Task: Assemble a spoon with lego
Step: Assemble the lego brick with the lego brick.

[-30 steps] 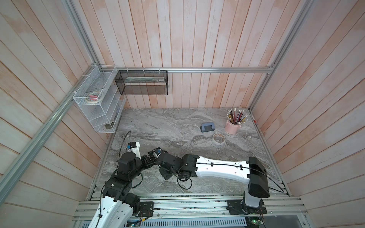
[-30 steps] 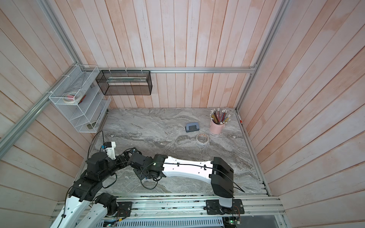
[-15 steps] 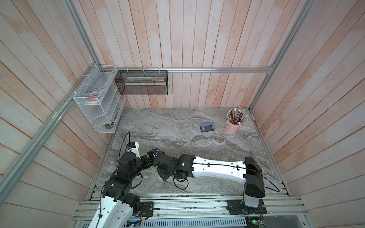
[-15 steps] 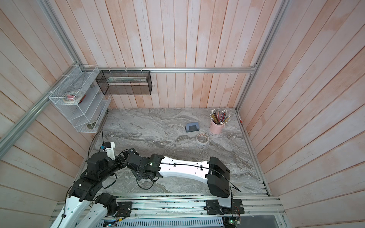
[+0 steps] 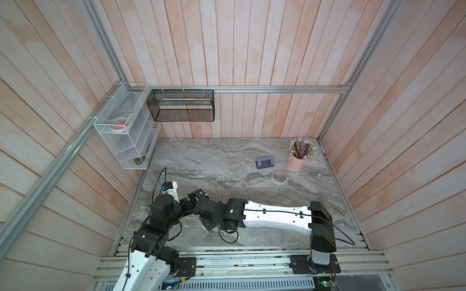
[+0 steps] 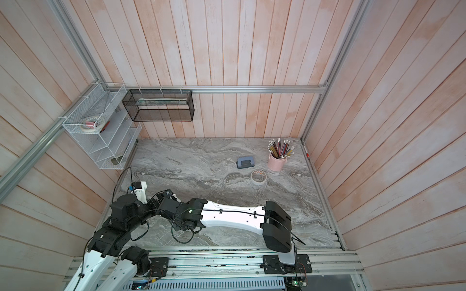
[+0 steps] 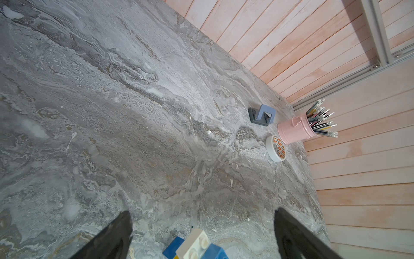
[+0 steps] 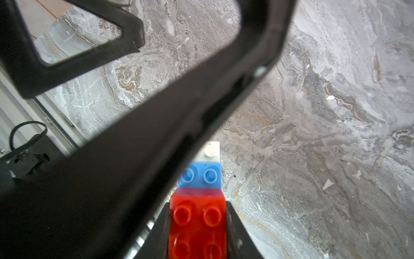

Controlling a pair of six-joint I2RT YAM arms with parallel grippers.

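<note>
Red-tipped spoon (image 8: 198,215), seen only in wrist views, pinched by right gripper (image 8: 197,204), which has edged toward gaping left gripper (image 7: 201,212).

Far right of table (image 5: 201,156): pink pencil cup (image 5: 297,163). Punch (image 5: 264,163) just left of it. Tape roll (image 5: 279,177) nearer, between the two. Left wall: white wire rack (image 5: 131,151). Far wall: black mesh basket (image 5: 181,114).
</note>
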